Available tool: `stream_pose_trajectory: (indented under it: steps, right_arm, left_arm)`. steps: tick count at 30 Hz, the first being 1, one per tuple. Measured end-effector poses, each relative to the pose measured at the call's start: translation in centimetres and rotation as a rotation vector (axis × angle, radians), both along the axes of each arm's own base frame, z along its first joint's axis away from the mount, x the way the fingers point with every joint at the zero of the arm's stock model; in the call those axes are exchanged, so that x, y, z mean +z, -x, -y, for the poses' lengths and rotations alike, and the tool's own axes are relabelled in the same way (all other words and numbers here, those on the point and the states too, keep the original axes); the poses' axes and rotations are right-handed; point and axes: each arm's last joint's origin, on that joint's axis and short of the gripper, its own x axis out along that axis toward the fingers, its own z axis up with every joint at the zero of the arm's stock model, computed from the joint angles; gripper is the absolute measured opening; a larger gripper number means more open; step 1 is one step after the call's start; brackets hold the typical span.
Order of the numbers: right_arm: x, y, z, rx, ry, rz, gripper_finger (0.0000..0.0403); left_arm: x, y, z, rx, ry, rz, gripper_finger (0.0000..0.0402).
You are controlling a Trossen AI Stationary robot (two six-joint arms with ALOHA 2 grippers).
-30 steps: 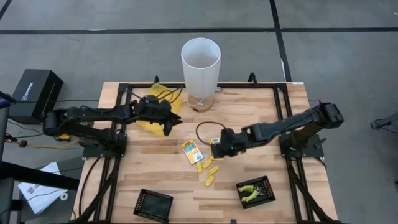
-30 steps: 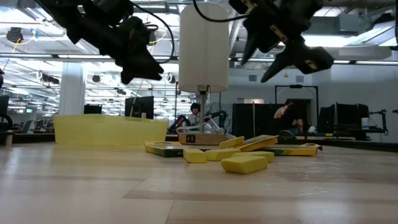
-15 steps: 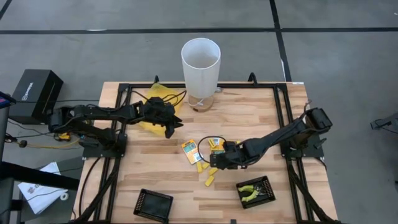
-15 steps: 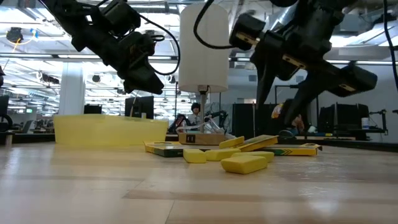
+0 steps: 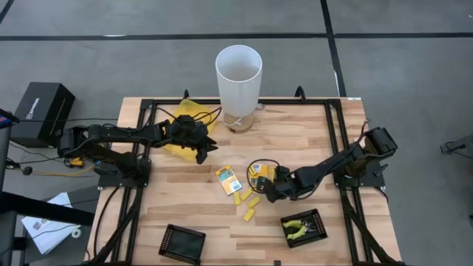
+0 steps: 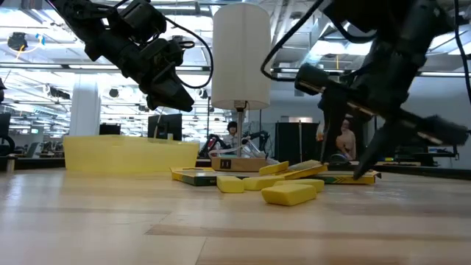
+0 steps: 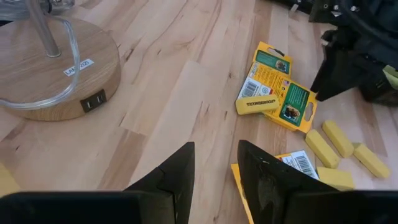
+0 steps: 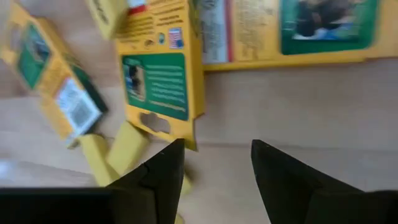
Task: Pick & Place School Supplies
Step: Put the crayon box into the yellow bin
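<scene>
Right end effector [image 5: 270, 185] open, empty, over packets [image 5: 260, 172]

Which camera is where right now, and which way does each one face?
High: overhead, straight down on the table, both arms.
Low: table height, level across; yellow pieces in front, both arms above.
Left wrist: past the left gripper at the packets.
Right wrist: right gripper, close over a packet.
All four views share the packets.

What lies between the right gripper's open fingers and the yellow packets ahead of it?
Only bare wood of the table. The right wrist view shows the right gripper apart from the packets, nothing held.
</scene>
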Motion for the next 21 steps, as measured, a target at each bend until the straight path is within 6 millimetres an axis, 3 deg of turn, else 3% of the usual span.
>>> stream_pose_trajectory:
  steps: [4, 21]
  right_arm:
    - [-0.4, -0.2, 0.3, -0.031, 0.018, 0.080, 0.0173]
    - [0.0, -1.4, 2.4, -0.038, 0.073, 0.144, 0.0171]
  left_arm:
    - [0.0, 0.1, -0.3, 0.016, 0.003, 0.000, 0.0117]
    - [0.0, 0.3, -0.9, 0.045, 0.010, 0.001, 0.0117]
